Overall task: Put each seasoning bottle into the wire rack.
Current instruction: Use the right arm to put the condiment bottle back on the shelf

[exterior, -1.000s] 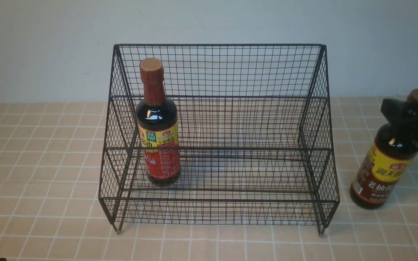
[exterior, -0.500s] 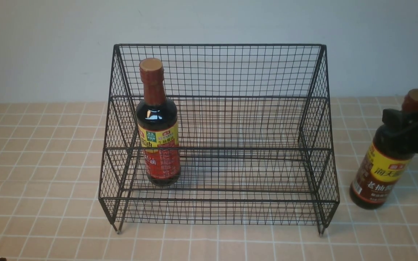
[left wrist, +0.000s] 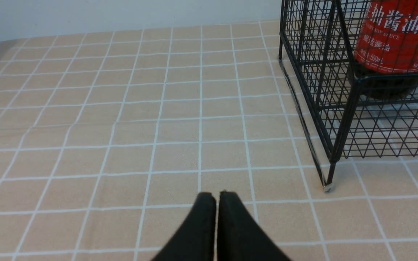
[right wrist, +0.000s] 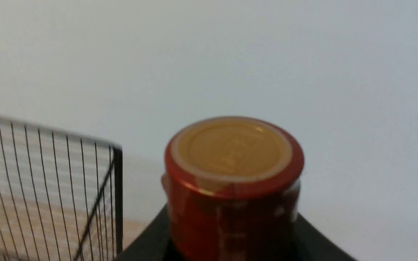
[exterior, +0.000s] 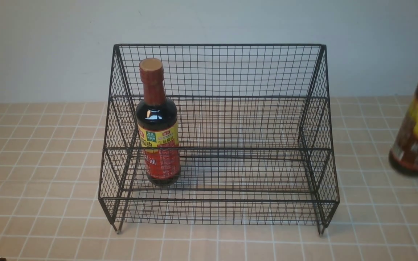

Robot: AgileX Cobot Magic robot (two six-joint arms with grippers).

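Front view: brown-label bottle (exterior: 417, 137) was held aloft beside wire rack (exterior: 216, 45), neck clamped by right claw (right wrist: 230, 239), for racking; red-label bottle (exterior: 158, 145) stood racked; left claw (left wrist: 217, 217) was closed on nothing.

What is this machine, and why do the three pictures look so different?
It is a robot with two arms, each ending in a gripper. The wide picture comes from a camera between the arms. The other two come from cameras on its wrists. On the checked tablecloth stands a black wire rack, with the red-label bottle upright inside. The left gripper is shut and empty, over the cloth. The right gripper holds the brown-label bottle by its neck, in the air beside the rack.
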